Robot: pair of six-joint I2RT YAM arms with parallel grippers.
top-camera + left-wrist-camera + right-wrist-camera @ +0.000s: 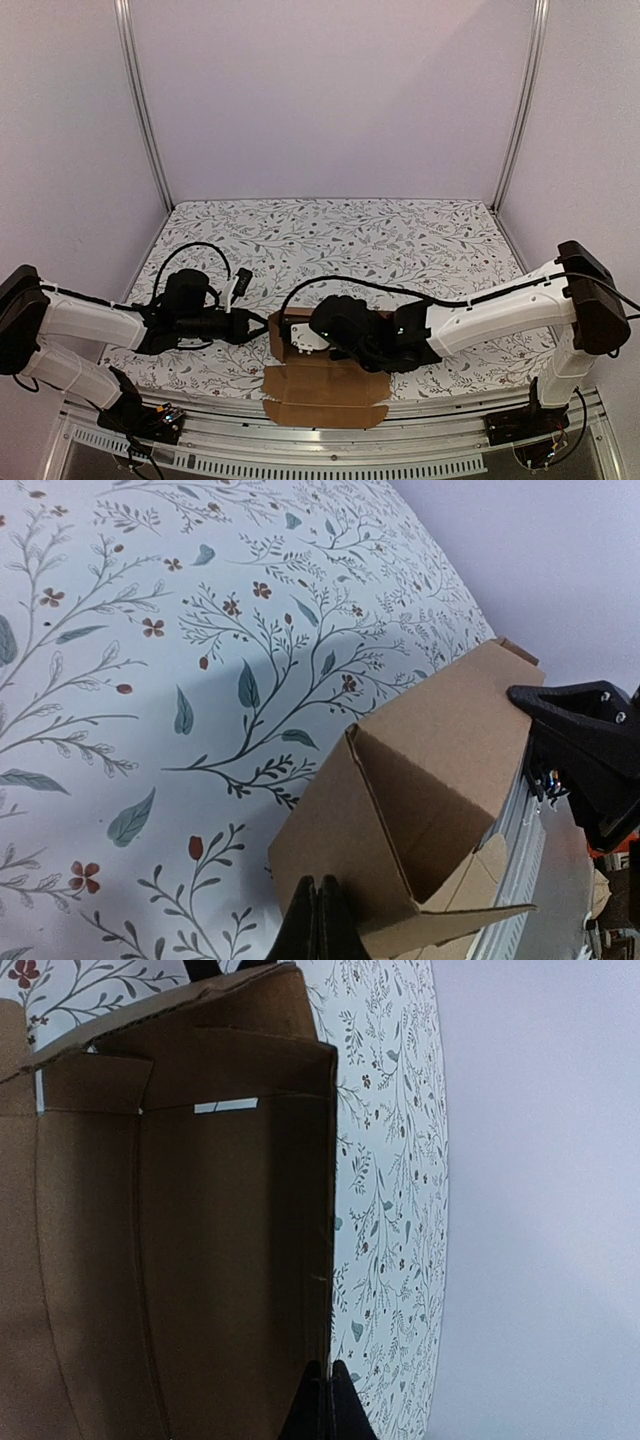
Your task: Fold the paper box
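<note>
The paper box (325, 385) is brown cardboard, partly folded, at the table's near edge. Its walls stand up at the back and flat flaps lie toward the front. My left gripper (258, 326) is shut and empty, its tips (318, 920) against the outside of the box's left end wall (340, 830). My right gripper (322, 335) reaches into the box from the right. In the right wrist view it (326, 1400) is shut on the edge of an upright wall (240, 1240). The box's inside (90, 1260) fills the left of that view.
The table carries a floral cloth (400, 240). A metal rail (300, 440) runs along the near edge just in front of the box's flaps. White walls and metal posts (145, 110) enclose the back and sides. The right gripper's black body (590, 750) shows beyond the box in the left wrist view.
</note>
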